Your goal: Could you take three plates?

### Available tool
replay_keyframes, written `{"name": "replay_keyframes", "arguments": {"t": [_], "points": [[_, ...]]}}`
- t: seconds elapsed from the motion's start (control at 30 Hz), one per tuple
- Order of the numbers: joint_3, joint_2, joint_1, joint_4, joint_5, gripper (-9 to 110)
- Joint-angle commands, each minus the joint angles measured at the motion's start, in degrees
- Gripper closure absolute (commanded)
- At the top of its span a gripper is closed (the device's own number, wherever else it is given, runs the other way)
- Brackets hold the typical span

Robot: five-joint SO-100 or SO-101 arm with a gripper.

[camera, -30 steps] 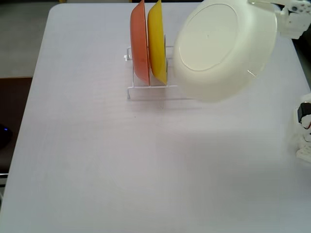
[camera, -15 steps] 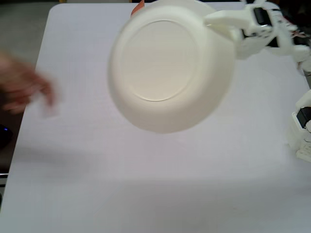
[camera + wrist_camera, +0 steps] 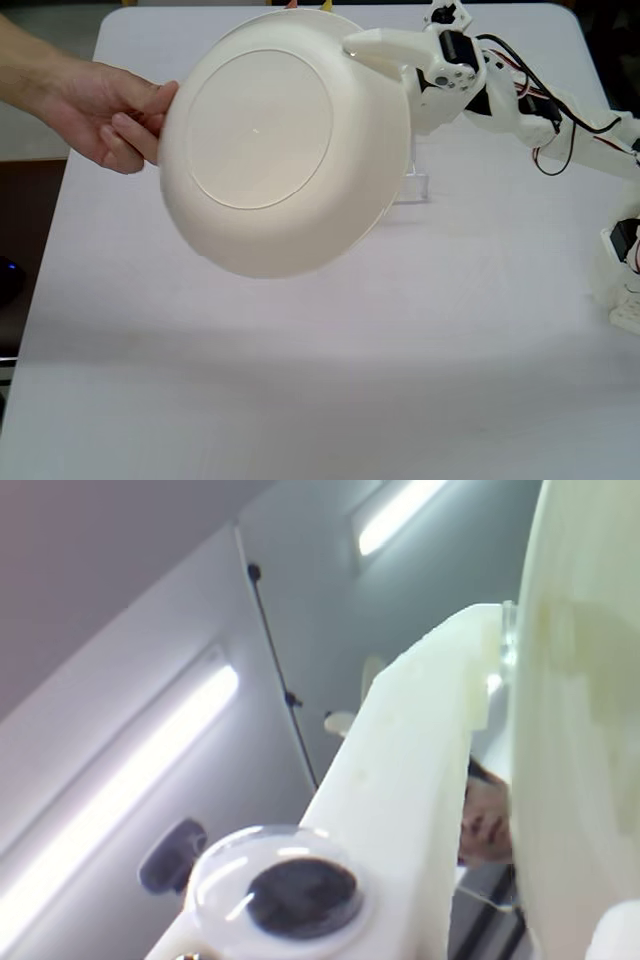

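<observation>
Cream plate in tool, hand on rim, hides rack

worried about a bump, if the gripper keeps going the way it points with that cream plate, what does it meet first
The gripper points left in the fixed view, gripping the round cream-white plastic plate by its rim. Straight on, the plate's far edge would first press into the person's hand, already touching it. Depth is hard to judge here.

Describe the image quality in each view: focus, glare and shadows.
Wrist view: aimed upward at bright ceiling light strips that glare; the cream-white plate and the gripper fill the right side, too close and soft-focused. Fixed view: even lighting and reasonably sharp; the plate casts a broad, soft shadow on the table, and the hand is sharp.
</observation>
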Motion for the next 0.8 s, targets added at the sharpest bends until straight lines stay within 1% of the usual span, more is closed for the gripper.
{"name": "replay_keyframes", "arguments": {"t": [0.0, 0.07, 0.13, 0.23, 0.3, 0.4, 0.63, 0.77], "points": [[-4.22, 1.41, 1.76, 0.26, 0.00, 100], [-4.22, 2.02, 2.46, 2.99, -1.23, 89], [-4.22, 2.99, 3.16, 6.33, -2.81, 75], [-4.22, 4.92, 4.13, 12.48, -3.78, 62], [-4.22, 6.42, 4.83, 16.08, -4.04, 60], [-3.69, 9.23, 6.24, 22.24, -4.04, 60], [6.59, 18.81, 11.87, 30.06, -5.89, 58], [13.27, 23.12, 17.14, 32.17, -5.89, 64]]}}
